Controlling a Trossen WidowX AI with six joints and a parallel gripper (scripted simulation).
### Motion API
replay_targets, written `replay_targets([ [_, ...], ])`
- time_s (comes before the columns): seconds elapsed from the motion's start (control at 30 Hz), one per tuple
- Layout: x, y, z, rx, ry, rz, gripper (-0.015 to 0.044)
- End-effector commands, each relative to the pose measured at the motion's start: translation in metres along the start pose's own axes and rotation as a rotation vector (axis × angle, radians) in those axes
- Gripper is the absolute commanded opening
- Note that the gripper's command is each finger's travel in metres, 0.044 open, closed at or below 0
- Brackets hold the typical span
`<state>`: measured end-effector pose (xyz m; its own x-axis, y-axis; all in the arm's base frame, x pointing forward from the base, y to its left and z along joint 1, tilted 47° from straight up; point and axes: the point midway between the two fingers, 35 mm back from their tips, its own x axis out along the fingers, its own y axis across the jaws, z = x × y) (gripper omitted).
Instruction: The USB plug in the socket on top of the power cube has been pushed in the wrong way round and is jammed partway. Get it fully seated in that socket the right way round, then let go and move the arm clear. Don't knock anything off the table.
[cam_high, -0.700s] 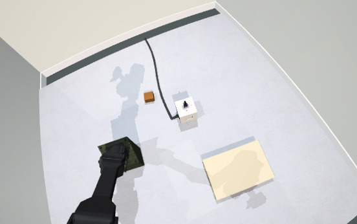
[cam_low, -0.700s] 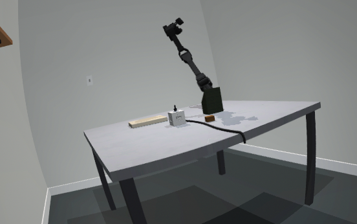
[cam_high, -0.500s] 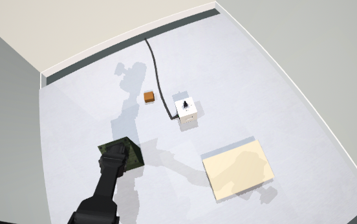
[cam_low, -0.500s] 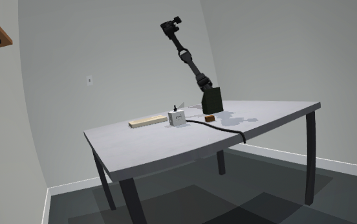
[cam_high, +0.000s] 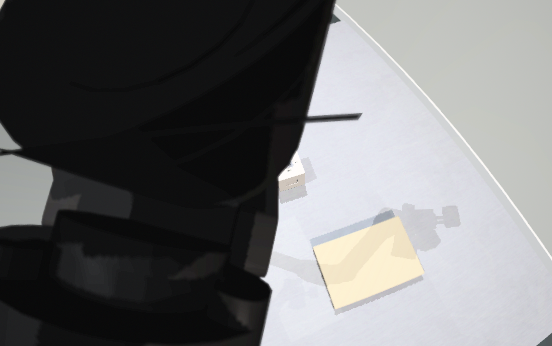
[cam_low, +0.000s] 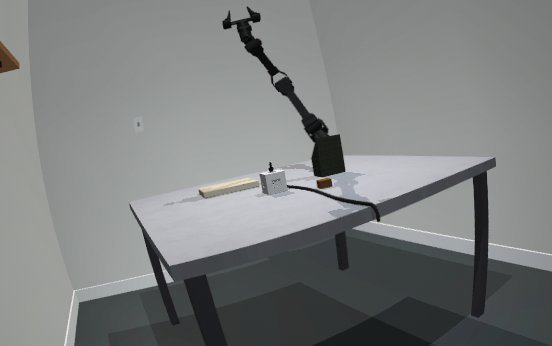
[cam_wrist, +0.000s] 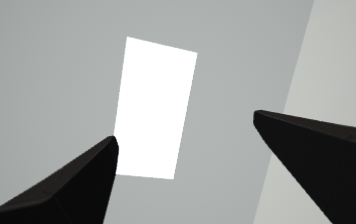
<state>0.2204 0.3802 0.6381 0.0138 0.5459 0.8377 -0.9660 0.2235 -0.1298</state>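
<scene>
The arm stands stretched almost fully upward, and the claw (cam_low: 241, 20) is way up near the ceiling, fingers spread wide apart with nothing between them. The wrist view confirms it: two dark fingers splayed out, only a bright ceiling panel (cam_wrist: 155, 107) between them.

Down on the tabletop (cam_low: 240, 220), the white power cube (cam_low: 273, 182) sits near the middle, and the USB plug (cam_low: 271, 166) stands up out of the socket on its top face. It looks like a small dark stub poking well proud of the cube, so my read is that it is not yet seated. Whether it is the right way round is too small to tell. In the top view the arm fills most of the frame and only a corner of the cube (cam_high: 292, 175) peeks out; the plug itself is hidden there.

So, progress: nothing of the job looks done from here. Still ahead is coming down to the plug, pulling it free, turning it, pressing it home, releasing and backing off.

Around the cube: a black cable (cam_low: 335, 196) runs from its side across to the tabletop edge and droops over. A small brown block (cam_low: 324, 183) lies near the cube on the arm's base side, and a pale flat board (cam_low: 228, 188) lies just beside the cube on the other side. The straight-down approach looks open, but the brown block and the cable could be nudged by a careless descent.
</scene>
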Motion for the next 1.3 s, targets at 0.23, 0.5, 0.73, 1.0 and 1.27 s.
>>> replay_targets([
  [0.23, -0.078, -0.087, -0.161, 0.445, 0.41, -0.454, 0.044],
  [0.5, -0.176, -0.13, -0.249, 0.683, 0.606, -0.868, 0.044],
  [0.73, -0.283, -0.151, -0.302, 0.813, 0.706, -1.284, 0.044],
  [1.0, -0.42, -0.154, -0.327, 0.836, 0.736, -1.812, 0.044],
  [1.27, -0.558, -0.133, -0.308, 0.663, 0.662, -2.369, 0.044],
])
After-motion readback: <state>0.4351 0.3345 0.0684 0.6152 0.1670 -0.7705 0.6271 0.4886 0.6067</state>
